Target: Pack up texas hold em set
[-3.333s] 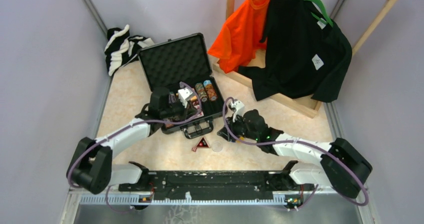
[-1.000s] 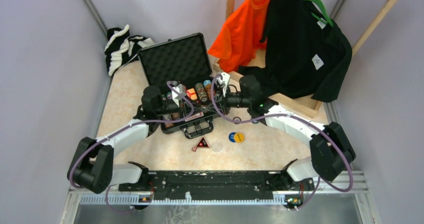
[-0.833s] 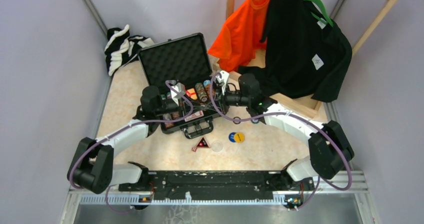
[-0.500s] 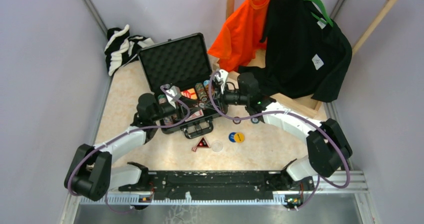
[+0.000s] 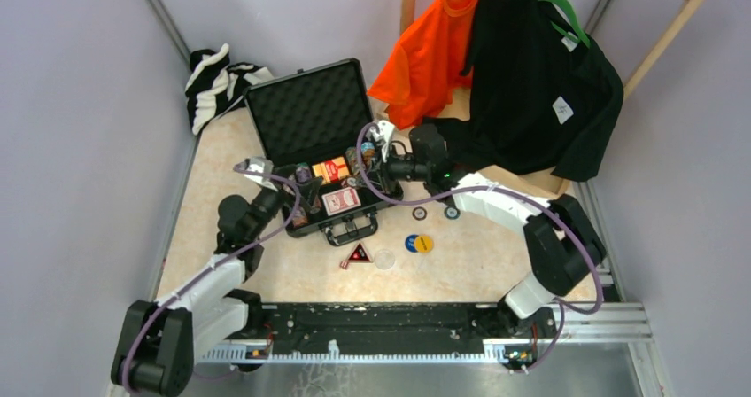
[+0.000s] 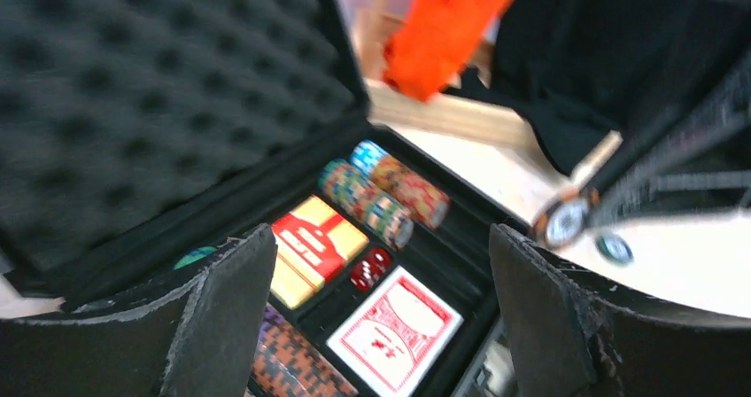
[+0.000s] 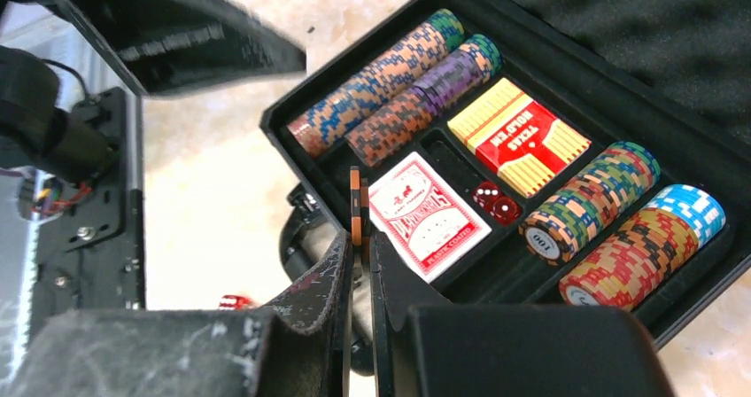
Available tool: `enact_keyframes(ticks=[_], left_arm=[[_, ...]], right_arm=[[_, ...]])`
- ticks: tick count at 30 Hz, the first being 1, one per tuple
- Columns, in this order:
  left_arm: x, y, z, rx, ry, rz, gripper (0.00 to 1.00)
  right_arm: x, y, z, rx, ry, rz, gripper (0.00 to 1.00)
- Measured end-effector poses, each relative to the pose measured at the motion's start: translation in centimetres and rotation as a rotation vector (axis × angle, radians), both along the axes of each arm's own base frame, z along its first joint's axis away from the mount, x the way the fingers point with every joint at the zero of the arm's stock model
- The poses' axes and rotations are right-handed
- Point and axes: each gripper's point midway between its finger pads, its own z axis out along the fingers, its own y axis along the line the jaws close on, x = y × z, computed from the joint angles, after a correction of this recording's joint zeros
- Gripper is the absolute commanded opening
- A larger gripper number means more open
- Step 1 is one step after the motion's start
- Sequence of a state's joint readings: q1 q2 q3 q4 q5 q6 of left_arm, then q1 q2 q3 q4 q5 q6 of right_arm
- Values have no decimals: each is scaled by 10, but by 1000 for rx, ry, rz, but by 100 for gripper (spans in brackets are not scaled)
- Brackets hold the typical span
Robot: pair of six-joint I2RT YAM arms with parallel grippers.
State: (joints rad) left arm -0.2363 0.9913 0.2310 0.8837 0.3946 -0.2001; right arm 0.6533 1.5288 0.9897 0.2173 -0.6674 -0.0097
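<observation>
The left fingers [image 6: 221, 317] stand wide apart and hold nothing, at 8 o'clock of the open briefcase [image 5: 310, 113]. The right fingers [image 7: 341, 273] are clamped on an orange-black chip [image 7: 356, 204], edge-up at the case's 3 o'clock side. Blue and yellow discs [image 5: 418, 243], a clear disc [image 5: 384, 259] and the triangle [image 5: 358, 254] lie on the worktop [image 5: 496, 255] at its 5 o'clock.

Legible markings, right wrist view:
- Yellow-and-red box [image 7: 521, 137] in the briefcase tray: "TEXAS HOLD EM", printed in pale letters on red, seen upside down.
- End chip [image 7: 542, 245] of the multicoloured chip roll: "100".
- Red card deck [image 7: 429, 216]: "PLASTIC COATED" along the lower border.

Top view:
- White tag [image 5: 562, 109] on the black shirt [image 5: 531, 78]: illegible.
</observation>
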Motion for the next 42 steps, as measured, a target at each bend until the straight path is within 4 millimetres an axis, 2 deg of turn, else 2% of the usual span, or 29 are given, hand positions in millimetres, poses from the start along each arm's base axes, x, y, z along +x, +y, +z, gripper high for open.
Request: enact_keyframes(ticks=[4,7,10,16,25,29,42], left_arm=[[16,28,4,-102,80,192,100],[21,44,6,-194,150,305,100],[20,61,2,-263,222,408,100],[13,89,-12,-320,312,582,100],[8,98,-37,-307,361,639,100],[9,97,-43,-294,377,639,100],[8,95,-48,-267,376,622,100]], right_arm=[[7,16,-20,-58,-17,12,0],[5,37,-32,-96,-35,59,0],[-1,60,-44,-125,-53,119,0],[-7,86,-62,-164,-73,215,0],[-23,105,-93,-235,-61,322,0],[-28,107,-96,-251,-65,348,0],[-20,115,-116,-276,-63,353,0]])
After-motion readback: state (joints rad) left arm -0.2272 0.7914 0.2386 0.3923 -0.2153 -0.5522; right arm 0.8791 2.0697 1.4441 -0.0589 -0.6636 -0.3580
